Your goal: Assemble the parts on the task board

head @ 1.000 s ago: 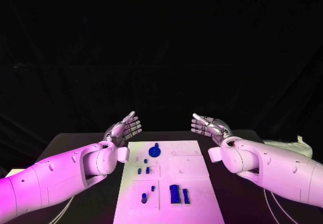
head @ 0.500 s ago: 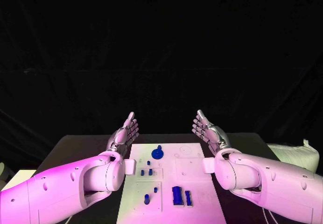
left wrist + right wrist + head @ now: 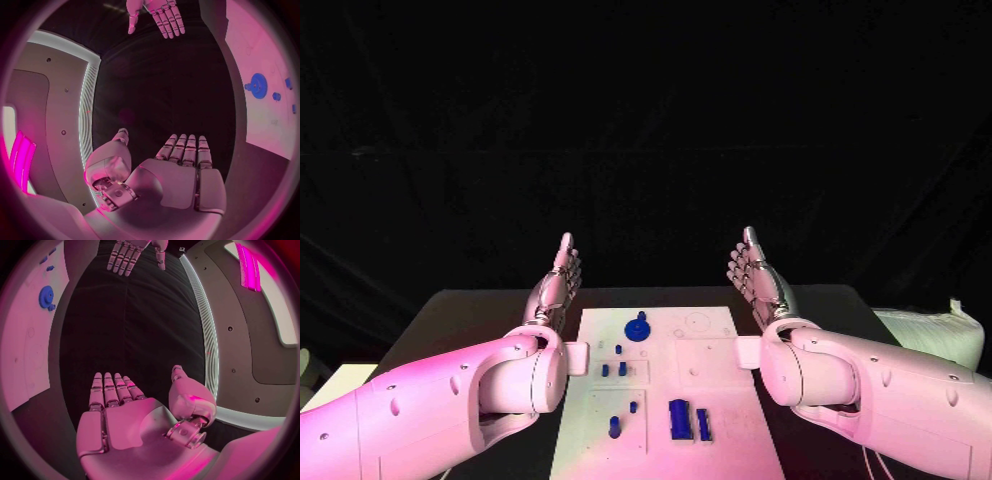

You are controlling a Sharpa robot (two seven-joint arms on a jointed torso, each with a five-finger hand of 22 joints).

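Two flat, bare hands flank the far end of the board

Both hands are held flat, fingers straight and together, palms turned toward each other, holding nothing. Left hand (image 3: pixel 555 278) stands just off the far-left corner of the task board (image 3: pixel 711 375); right hand (image 3: pixel 759 275) stands just off its far-right corner. Neither touches the board or any part. The wrist views agree: the left hand's palm (image 3: pixel 181 172) and the right hand's palm (image 3: pixel 125 412) are both bare.

Parts as they lie on the board:
- blue gear (image 3: pixel 638 327) at the far middle, with a small knob just beyond it.
- three small pegs (image 3: pixel 612 368) in the left-middle area, one farther off and a row nearer.
- two more small pieces (image 3: pixel 615 426) on the near left.
- two blue blocks (image 3: pixel 678 418) at the near middle, side by side, the right one thinner.

Whether each piece is seated in its socket or merely lies loose is too small to tell.

Step in hand (judgement): no part is being worked. This pose fits a hold ahead of a pick equally well as a withdrawal with the pieces set, so no particular move is called for on this evidence.

Writing: faint circular outlines on the far right of the board; no legible brand, label or text.
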